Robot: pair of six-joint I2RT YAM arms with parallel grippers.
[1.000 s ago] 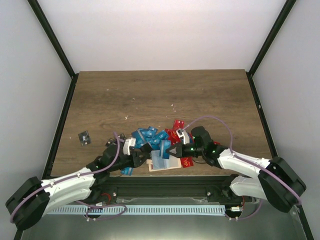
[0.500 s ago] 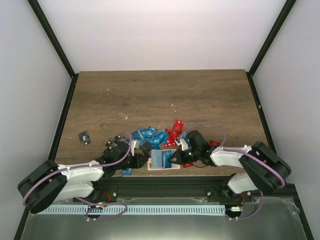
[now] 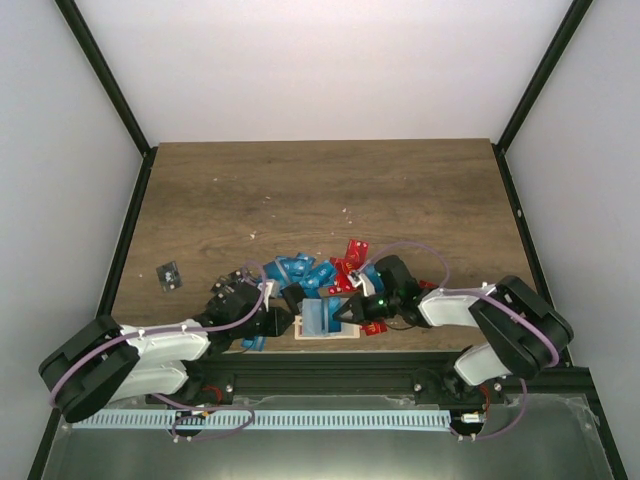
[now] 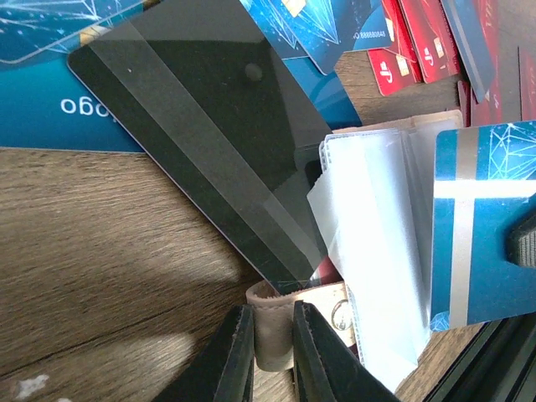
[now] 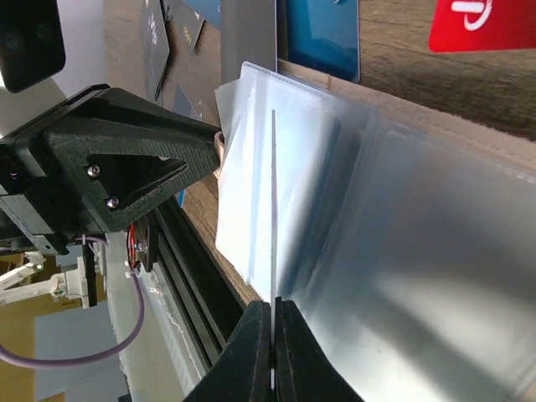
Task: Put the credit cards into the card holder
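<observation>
The pale beige card holder (image 3: 340,333) lies open at the table's near edge, its clear sleeves (image 4: 377,243) fanned up. My left gripper (image 4: 272,339) is shut on the holder's beige strap tab (image 4: 275,322), at the holder's left end (image 3: 285,322). My right gripper (image 5: 273,314) is shut on a blue card with a silver stripe (image 4: 481,226), seen edge-on (image 5: 273,209) among the sleeves (image 5: 402,251). It is held slanted over the holder (image 3: 322,315). A black card (image 4: 201,134) lies beside the holder. Blue and red credit cards (image 3: 310,272) are heaped just behind.
A lone dark card (image 3: 169,275) lies at the table's left. Red cards (image 3: 352,250) spread behind my right gripper (image 3: 345,312). The black frame rail (image 3: 340,365) runs just below the holder. My left gripper's body (image 5: 109,167) sits close to the sleeves.
Both grippers have closed in on the holder from either side. My right gripper has lowered the blue card toward the sleeves.
</observation>
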